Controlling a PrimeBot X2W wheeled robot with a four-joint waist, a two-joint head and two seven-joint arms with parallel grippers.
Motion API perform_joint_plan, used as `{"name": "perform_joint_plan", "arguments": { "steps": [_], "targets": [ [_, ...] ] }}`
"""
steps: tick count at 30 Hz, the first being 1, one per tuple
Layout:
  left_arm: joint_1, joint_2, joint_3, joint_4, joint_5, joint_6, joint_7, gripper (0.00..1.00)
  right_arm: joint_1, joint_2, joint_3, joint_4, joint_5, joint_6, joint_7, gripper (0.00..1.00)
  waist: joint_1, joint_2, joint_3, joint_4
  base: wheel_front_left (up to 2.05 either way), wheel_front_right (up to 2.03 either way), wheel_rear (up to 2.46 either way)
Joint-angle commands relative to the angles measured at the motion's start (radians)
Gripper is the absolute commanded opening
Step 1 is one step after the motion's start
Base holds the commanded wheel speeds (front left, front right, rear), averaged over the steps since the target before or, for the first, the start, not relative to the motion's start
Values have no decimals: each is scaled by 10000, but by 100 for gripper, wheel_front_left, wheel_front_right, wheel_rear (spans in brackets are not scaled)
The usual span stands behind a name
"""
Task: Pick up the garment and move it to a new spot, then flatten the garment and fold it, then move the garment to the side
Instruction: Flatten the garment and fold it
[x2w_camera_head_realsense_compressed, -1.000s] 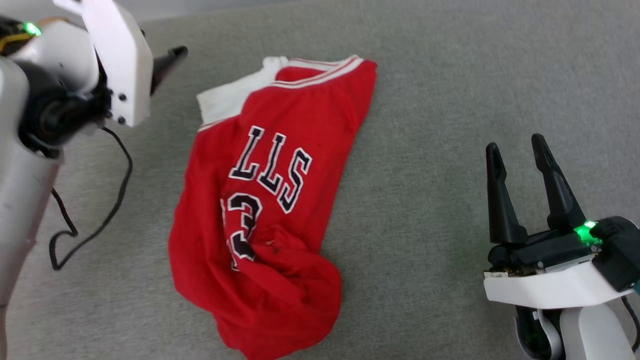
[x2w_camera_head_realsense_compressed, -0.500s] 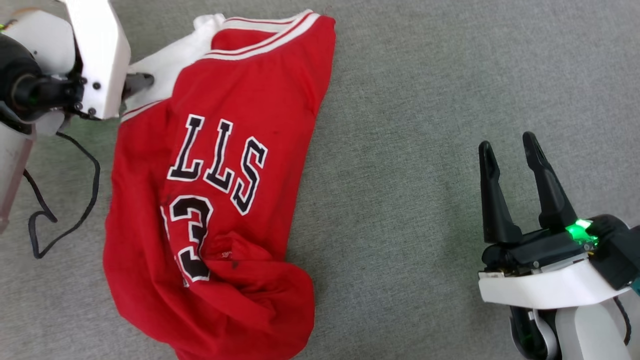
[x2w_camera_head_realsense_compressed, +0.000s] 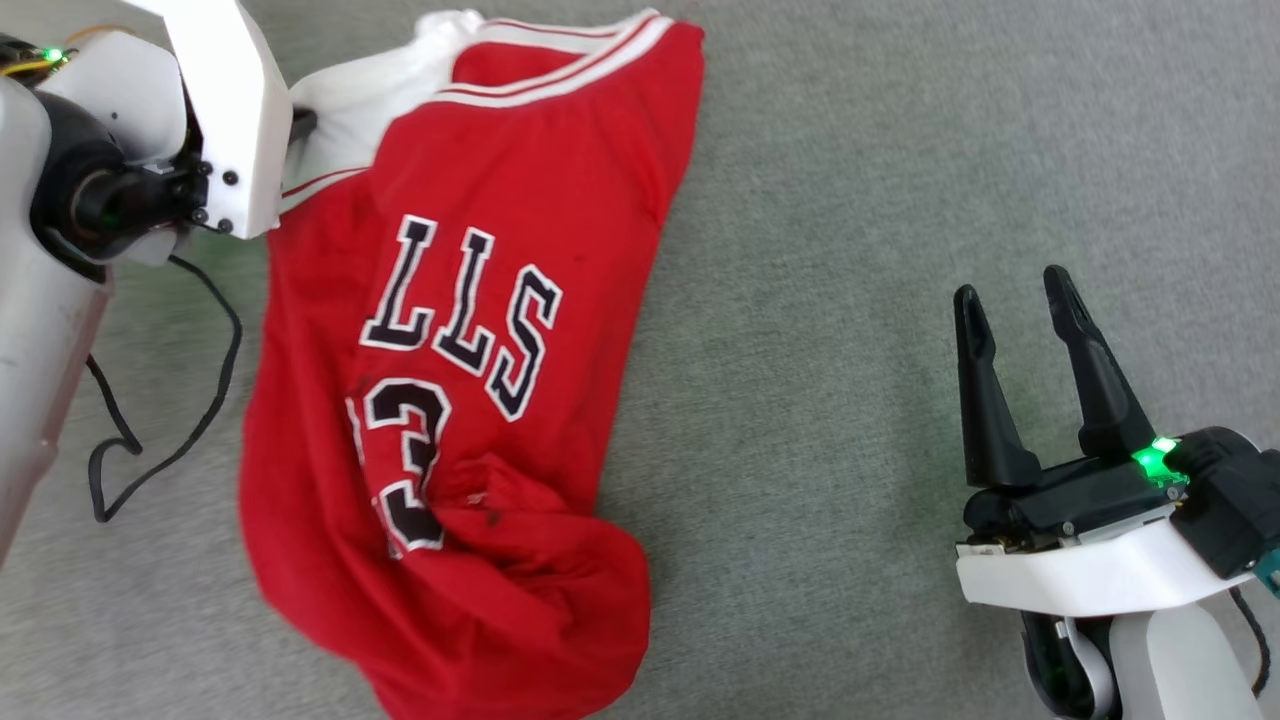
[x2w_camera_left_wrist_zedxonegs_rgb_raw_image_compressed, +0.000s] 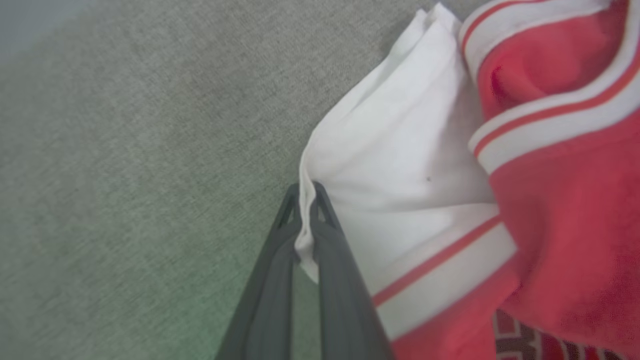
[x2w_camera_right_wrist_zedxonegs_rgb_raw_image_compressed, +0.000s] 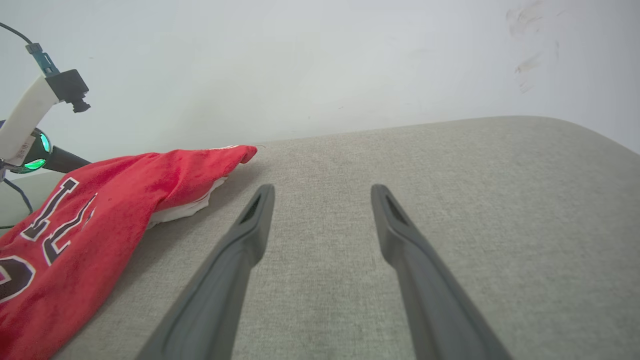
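The garment, a red jersey T-shirt with white sleeves and black lettering, lies crumpled on the grey surface, its lower end bunched up. My left gripper is shut on the edge of the garment's white sleeve, with fabric pinched between the two dark fingers. In the head view the left gripper sits at the sleeve's left edge, mostly hidden behind its white housing. My right gripper stands open at the right, well clear of the shirt, nothing between its fingers. From the right wrist, the right gripper points over bare surface, the garment off to its left.
A grey fabric surface spreads under everything, with free room between the shirt and the right gripper. A black cable loops down from the left arm beside the shirt. A pale wall rises behind the surface's far edge.
My left gripper reached the white sleeve and closed on its edge. The head camera shifted, so the shirt and surface moved in the picture. The right gripper stayed open and came lower.
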Motion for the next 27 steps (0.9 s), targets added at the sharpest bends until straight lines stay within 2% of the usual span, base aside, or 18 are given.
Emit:
{"name": "perform_joint_plan", "arguments": {
  "steps": [1, 2, 10, 20, 27],
  "targets": [
    [214, 24, 135, 193, 61, 23, -447, 0, -12, 5, -91, 56, -133, -3, -24, 100, -1, -1, -384, 312, 0, 0, 0],
    [214, 24, 135, 193, 61, 23, -447, 0, -12, 5, -91, 56, -133, -3, -24, 100, -1, -1, -384, 312, 0, 0, 0],
    [1044, 283, 777, 748, 38, 109, -2679, 0, 325, 4, -329, 311, -550, -3, -24, 100, -1, -1, -1716, 1454, 0, 0, 0],
    [3759, 817, 1171, 827, -222, 264, -4820, 0, 764, 4, -335, 655, -722, -3, -24, 100, -1, -1, -2901, 2687, 0, 0, 0],
    [5672, 499, 824, 372, -228, 357, -5722, 0, 958, 7, -416, 790, -738, -3, -24, 100, -1, -1, -3348, 3210, 0, 0, 0]
  ]
}}
